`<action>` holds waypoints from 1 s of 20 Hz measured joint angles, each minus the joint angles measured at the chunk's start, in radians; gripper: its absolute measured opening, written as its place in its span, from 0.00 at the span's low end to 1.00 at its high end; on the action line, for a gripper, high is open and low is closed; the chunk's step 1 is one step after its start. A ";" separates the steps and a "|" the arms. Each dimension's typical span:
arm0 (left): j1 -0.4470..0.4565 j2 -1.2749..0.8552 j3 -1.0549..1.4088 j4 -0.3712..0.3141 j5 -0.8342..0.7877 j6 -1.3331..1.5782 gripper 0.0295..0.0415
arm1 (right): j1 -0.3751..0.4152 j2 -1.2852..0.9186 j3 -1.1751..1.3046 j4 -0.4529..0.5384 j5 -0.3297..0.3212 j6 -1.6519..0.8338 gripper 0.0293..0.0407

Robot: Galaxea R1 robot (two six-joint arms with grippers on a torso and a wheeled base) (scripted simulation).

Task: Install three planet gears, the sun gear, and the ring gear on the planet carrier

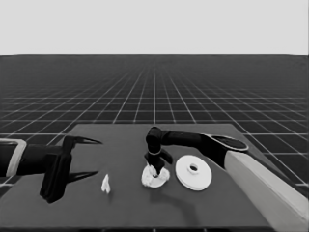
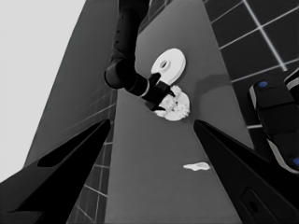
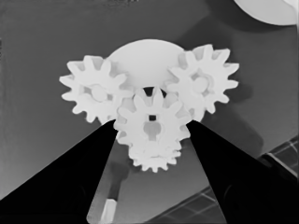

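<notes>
Fingers [image 3: 93,177] flank a flat-lying gear [image 3: 152,128] atop the smaller round part [image 3: 140,58].

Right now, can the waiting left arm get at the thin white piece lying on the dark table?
Probably yes: the thin white piece lies alone beside the open left gripper, nothing between them.

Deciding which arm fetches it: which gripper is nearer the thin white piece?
Left. The left gripper waits over the table's left end, just beside the thin white piece. The right gripper is farther off, down at the gears on the smaller round part.
</notes>
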 joint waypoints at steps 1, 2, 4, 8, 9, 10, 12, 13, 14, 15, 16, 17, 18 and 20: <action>0.000 0.000 0.000 0.000 0.000 0.000 0.75 | 0.000 0.000 0.000 0.000 0.000 0.010 0.16; 0.000 0.000 0.000 0.000 0.000 0.000 0.75 | 0.000 0.000 0.000 0.000 0.000 0.021 0.16; 0.000 0.000 0.000 0.000 0.000 0.000 0.75 | -0.001 0.000 0.000 0.000 0.000 0.042 0.16; 0.000 0.000 0.000 0.000 0.000 0.000 0.75 | -0.001 0.000 0.000 0.000 0.000 0.084 0.16; 0.000 0.000 0.000 0.000 0.000 0.000 0.75 | -0.001 0.000 0.000 0.000 0.000 0.094 0.16; 0.000 0.000 0.000 0.000 0.000 0.000 0.75 | -0.001 0.000 0.000 0.000 0.000 0.105 0.16; 0.000 0.000 0.000 0.000 0.000 0.000 0.75 | -0.001 0.000 0.000 0.000 0.000 0.126 0.16; 0.000 0.000 0.000 0.000 0.000 0.000 0.75 | -0.001 0.000 0.000 0.000 0.000 0.136 0.16; 0.000 0.000 0.000 0.000 0.000 0.000 0.75 | -0.001 0.000 0.000 0.000 0.000 0.147 0.16; 0.000 0.000 0.000 0.000 0.000 0.000 0.75 | -0.001 0.000 0.000 0.000 0.000 0.157 0.16; 0.000 0.000 0.000 0.000 0.000 0.000 0.75 | -0.001 0.000 0.000 0.000 0.000 0.168 0.16; 0.000 0.000 0.000 0.000 0.000 0.000 0.75 | -0.001 0.000 0.000 0.000 0.000 0.174 0.44; 0.000 0.000 0.000 0.000 0.000 0.000 0.75 | -0.001 0.000 0.000 0.000 0.000 0.177 0.69; 0.000 0.000 0.000 0.000 0.000 0.000 0.75 | -0.001 0.000 0.000 0.000 0.000 0.181 0.80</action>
